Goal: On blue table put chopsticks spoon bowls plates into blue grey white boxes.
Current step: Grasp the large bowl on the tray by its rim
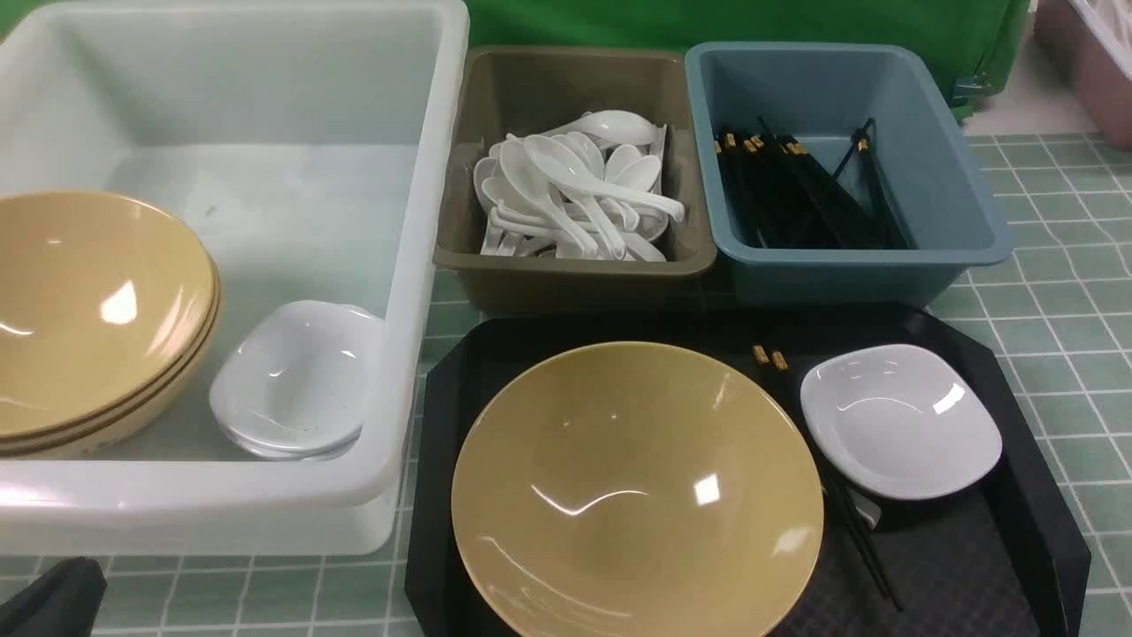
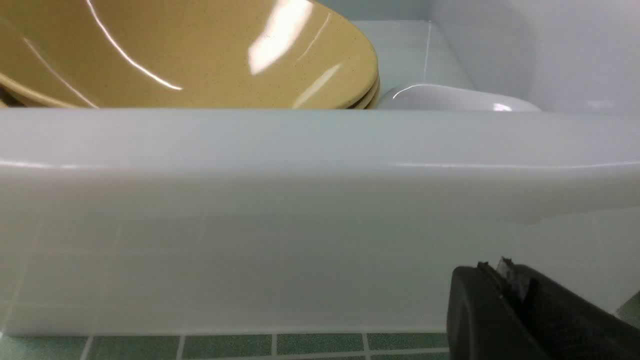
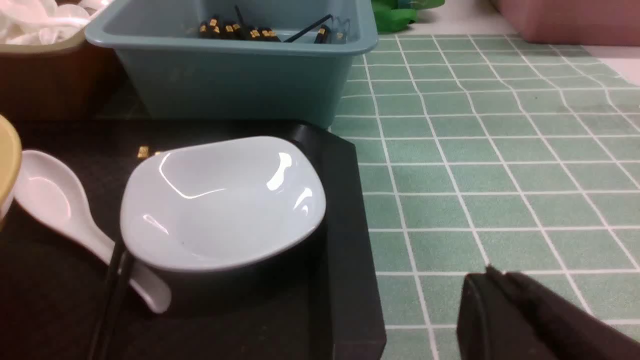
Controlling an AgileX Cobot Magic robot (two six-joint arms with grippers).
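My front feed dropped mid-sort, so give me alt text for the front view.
A black tray near centre holds a tan bowl, a white plate and a chopstick pair running between the bowl and that plate. Behind it, the grey bin holds white spoons and the blue bin black chopsticks; the white tub at left holds stacked tan bowls and white plates.

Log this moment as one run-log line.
left gripper shut | right gripper shut | flat black tray holds tan glossy bowl, small white dish, white soup spoon, black chopsticks
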